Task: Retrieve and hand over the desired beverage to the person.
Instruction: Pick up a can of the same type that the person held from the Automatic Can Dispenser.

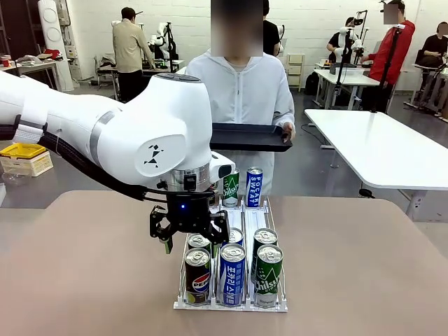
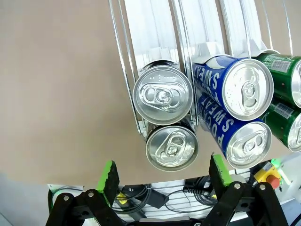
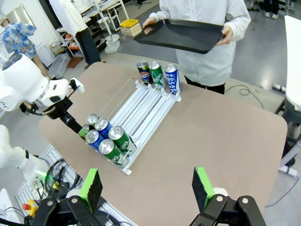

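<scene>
The tan tabletop [image 1: 84, 266] carries a clear three-lane plastic rack [image 1: 231, 306]. At the near end of its left lane stands the black Pepsi-labelled can with a silver top [image 1: 198, 278], and a second black can [image 2: 162, 94] touches it from behind. (Which drink is wanted cannot be read here. I judge it to be this one from where the arm hangs.)

The left gripper [image 1: 194, 239] hovers just above these two cans, its green-padded jaws spread wide with nothing between them. Just beside the black can stand a blue Pocari Sweat can [image 1: 232, 273] and a green Chilsung can [image 1: 268, 274].

For a clean grasp, the arm should centre over the front can alone and come down straight. The pad on the blue side has only a narrow gap by the lane divider to slip into. It should close below the rim, then lift vertically before carrying the can across.

The right gripper [image 3: 148, 188] hangs high over the table's near edge, jaws apart and empty. At the far side, the person in a white hooded jacket [image 1: 241, 91] holds a flat black tray [image 1: 248, 136] in both hands.
</scene>
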`<state>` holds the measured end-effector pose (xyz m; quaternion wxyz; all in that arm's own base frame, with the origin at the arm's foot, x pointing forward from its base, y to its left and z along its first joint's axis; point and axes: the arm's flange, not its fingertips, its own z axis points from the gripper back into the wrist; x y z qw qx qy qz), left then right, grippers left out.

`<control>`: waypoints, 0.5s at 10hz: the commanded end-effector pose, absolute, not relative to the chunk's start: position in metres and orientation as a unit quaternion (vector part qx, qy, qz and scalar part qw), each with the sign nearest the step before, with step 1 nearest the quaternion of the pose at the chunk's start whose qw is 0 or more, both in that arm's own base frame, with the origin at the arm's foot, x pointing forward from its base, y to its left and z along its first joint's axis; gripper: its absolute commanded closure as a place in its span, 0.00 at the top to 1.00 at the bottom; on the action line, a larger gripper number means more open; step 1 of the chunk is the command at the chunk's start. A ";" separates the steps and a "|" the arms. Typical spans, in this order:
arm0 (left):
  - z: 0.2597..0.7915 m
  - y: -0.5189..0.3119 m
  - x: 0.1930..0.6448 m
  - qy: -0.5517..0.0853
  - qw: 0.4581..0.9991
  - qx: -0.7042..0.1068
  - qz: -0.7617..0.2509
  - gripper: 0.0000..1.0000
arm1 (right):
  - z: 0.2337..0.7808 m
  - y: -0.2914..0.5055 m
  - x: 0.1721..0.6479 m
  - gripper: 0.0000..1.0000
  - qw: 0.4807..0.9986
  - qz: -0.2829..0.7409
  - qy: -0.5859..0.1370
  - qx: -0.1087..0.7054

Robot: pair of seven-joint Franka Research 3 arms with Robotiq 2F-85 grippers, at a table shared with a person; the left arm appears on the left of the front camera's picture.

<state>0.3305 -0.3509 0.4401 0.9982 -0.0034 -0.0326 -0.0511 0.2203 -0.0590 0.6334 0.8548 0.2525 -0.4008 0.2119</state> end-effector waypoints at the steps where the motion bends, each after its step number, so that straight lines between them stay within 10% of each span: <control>1: 0.433 -0.356 0.326 -0.059 0.998 0.020 -0.027 1.00 | 0.633 -0.059 0.222 1.00 0.850 0.220 -0.401 0.263; 5: 0.428 -0.357 0.323 -0.067 0.997 0.016 -0.019 1.00 | 0.633 -0.059 0.222 1.00 0.850 0.220 -0.401 0.263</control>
